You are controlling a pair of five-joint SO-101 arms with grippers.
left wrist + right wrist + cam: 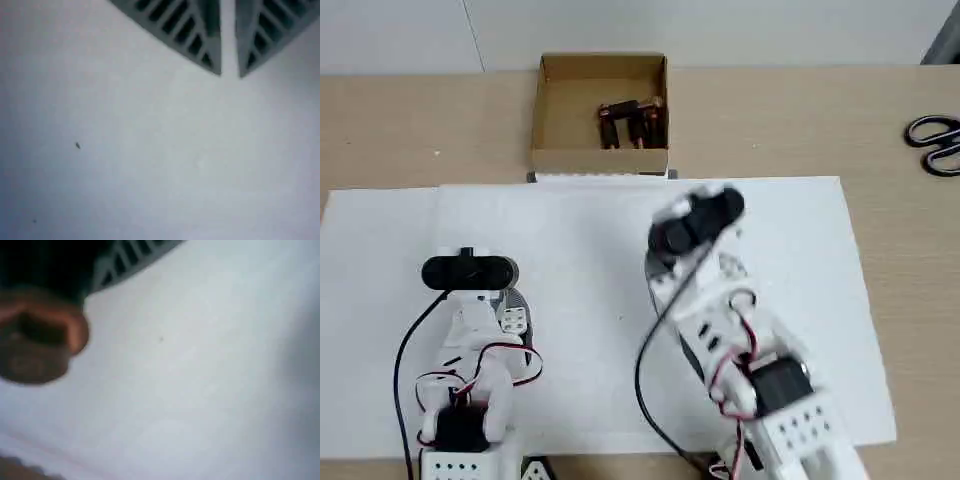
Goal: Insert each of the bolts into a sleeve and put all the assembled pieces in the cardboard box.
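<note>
Brown cardboard box (548, 110) at the far side of the surface (400, 130), a little left of centre, open on top, just beyond the far edge of a white sheet (590, 300). Inside it, toward the right wall, a small cluster of dark brown pieces (632, 122), lying close together, count unclear. Pale wood for the surface, with the sheet spread over most of the near half. Scissors (935, 143) far off at the right edge, on bare wood, well apart from the box.

Left arm (470, 340) at the near left, on the sheet. Left gripper (230, 72) just above bare paper, grey ribbed fingers (185, 27) all but together, with only a thin strip of white between the tips and nothing held.

Right arm (760, 380) from the near right corner, slanting toward the middle of the sheet, its tip near the box but short of it. Right gripper (82, 292) low over the paper, clamped on a brown sleeve (40, 340): blurred, close to the lens, rounded, with a dark hollow at the end facing the camera. One ribbed finger (127, 262) just beside the sleeve, the other side lost in a dark shape. Contents of the hollow: cannot tell. Held sleeve over the sheet, well short of the box, apart from the pieces already in it. Red and black wires (510, 350) along both arms.
</note>
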